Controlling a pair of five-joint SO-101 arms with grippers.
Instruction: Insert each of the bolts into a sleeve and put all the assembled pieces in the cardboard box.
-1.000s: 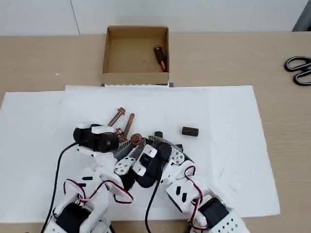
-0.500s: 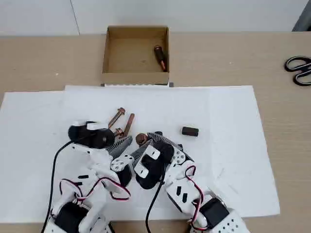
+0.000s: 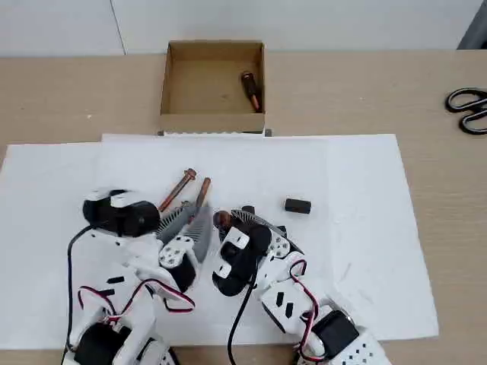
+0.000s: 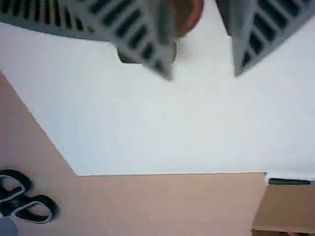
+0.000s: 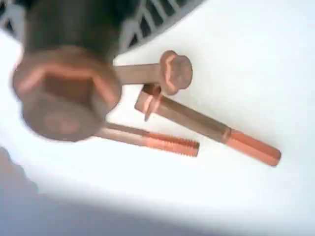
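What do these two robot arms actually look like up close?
The left arm and right arm are chunky white plastic shells around black motor blocks. The left gripper and right gripper have grey, wedge-shaped fingers with ribbed slots. Thin red and black wires loop between joints, and a thicker black cable trails from each wrist.

Coppery, seemingly metal bolts (image 5: pixel 206 125) on matt paper (image 3: pixel 358 228).

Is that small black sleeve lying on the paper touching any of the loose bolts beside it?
Apart. The high view shows a strip of bare white paper between the black sleeve and the loose bolts.
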